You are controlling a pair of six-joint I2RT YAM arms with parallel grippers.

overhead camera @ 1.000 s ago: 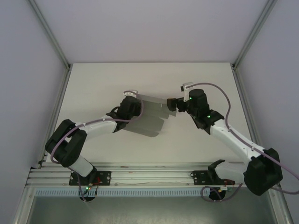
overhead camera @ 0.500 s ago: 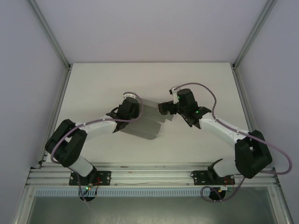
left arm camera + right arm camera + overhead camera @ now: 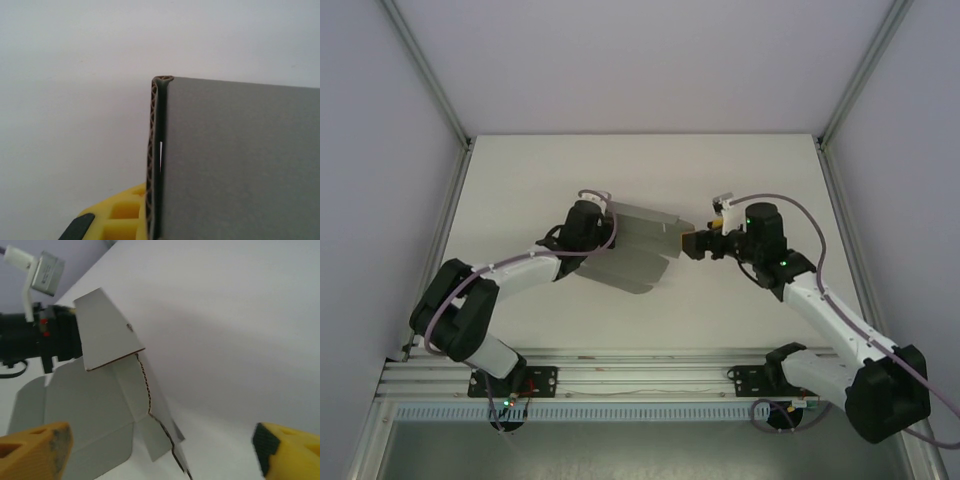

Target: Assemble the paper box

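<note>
Top external view: the grey paper box (image 3: 638, 252) is a partly folded sheet near the middle of the white table (image 3: 750, 170), between the 2 arms.
Left side: the left gripper (image 3: 603, 228) sits at the sheet's 9 o'clock edge, pinching the card there.
Left wrist view: a doubled, folded edge of the card stands upright close to the lens, with 1 yellow finger (image 3: 122, 216) against it at 7 o'clock.
Right side: the right gripper (image 3: 688, 243) is just beside the sheet's 3 o'clock edge, spread wide and holding nothing.
Right wrist view: its 2 fingers (image 3: 35, 447) show at 8 and 4 o'clock, well apart; the card lies ahead of them, touching neither.
Flap: 1 flap (image 3: 102, 330) tilts upward at 11 o'clock, its corrugated edge showing.
</note>
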